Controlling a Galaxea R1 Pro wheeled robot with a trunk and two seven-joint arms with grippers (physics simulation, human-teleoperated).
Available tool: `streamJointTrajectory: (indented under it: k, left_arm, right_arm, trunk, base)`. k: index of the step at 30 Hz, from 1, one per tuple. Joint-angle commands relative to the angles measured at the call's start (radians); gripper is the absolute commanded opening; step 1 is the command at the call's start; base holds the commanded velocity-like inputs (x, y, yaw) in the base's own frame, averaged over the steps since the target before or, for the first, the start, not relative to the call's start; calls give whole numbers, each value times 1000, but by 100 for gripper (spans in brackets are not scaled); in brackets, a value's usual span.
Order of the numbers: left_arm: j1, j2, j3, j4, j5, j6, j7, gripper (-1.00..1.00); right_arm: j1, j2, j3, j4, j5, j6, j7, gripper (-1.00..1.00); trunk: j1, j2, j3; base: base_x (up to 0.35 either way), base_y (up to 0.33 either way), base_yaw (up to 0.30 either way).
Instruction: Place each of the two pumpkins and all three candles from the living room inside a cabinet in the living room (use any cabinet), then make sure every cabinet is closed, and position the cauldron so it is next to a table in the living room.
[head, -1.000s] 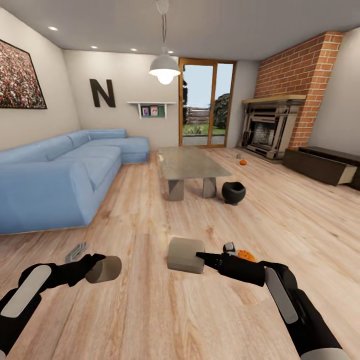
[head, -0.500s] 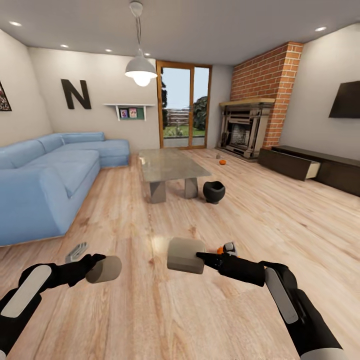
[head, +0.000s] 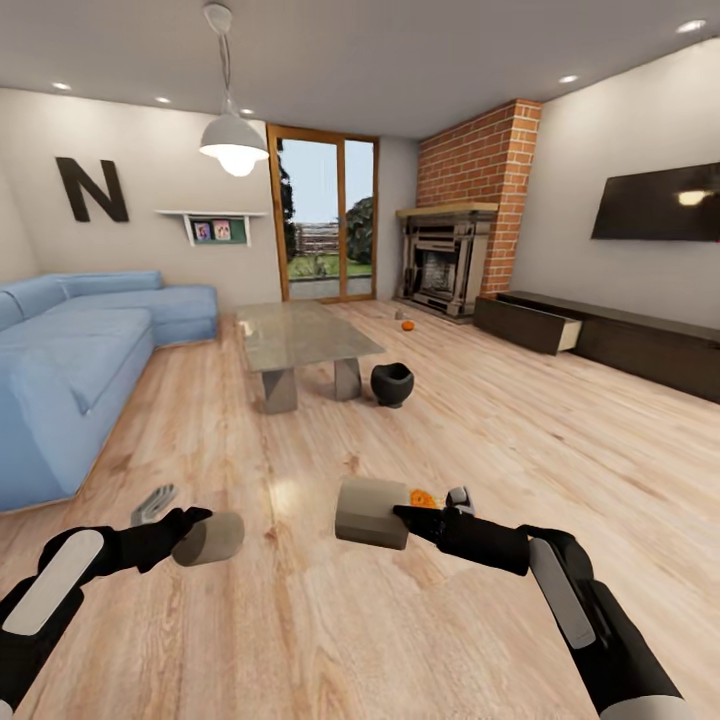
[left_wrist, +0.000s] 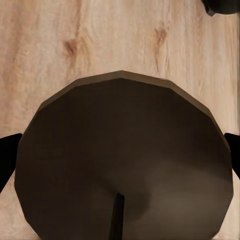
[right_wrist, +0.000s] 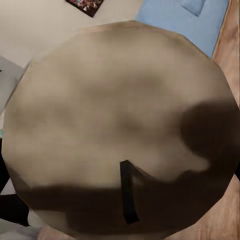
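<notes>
Wood-plank flooring (head: 300, 620), pale and streaked with grain, runs across the whole living room. Both arms reach forward low over it, each holding a stubby tan cylinder with a dark wick at one end: the left gripper (head: 195, 530) is clamped on one candle (head: 210, 538), its faceted round end filling the left wrist view (left_wrist: 122, 160), and the right gripper (head: 405, 515) is clamped on a second candle (head: 370, 512), whose long axis lies roughly level and points toward the left arm. On the floor just behind the right gripper sits a small orange pumpkin (head: 422, 497), partly hidden, beside a small white and dark part of the right arm.

Farther in, a stone-topped coffee table (head: 300, 335) stands on two blocky legs, with the round black cauldron (head: 391, 384) upright on the floor just beside its right end. A second pumpkin (head: 408, 325) lies on the floor near the dark fireplace (head: 440, 262) under the brick chimney. Along the right wall runs the long, low, dark-brown cabinet (head: 620, 345), its long axis following the wall, with one drawer (head: 568, 334) pulled out and showing a pale inside. A blue sofa (head: 80, 360) lines the left side.
</notes>
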Motion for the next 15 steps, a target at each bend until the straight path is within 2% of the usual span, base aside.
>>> streamJointTrajectory:
  k: [1, 15]
  left_arm:
    - [0, 1, -1, -2, 14, -2, 9, -100]
    - [0, 1, -1, -2, 14, -2, 9, -100]
  right_arm:
    - [-1, -1, 1, 1, -3, 4, 2, -100]
    - [-1, -2, 0, 7, -9, -2, 1, -100]
  trunk:
    - [0, 0, 0]
    - [0, 0, 11]
  base:
    - [0, 0, -257]
    - [0, 0, -257]
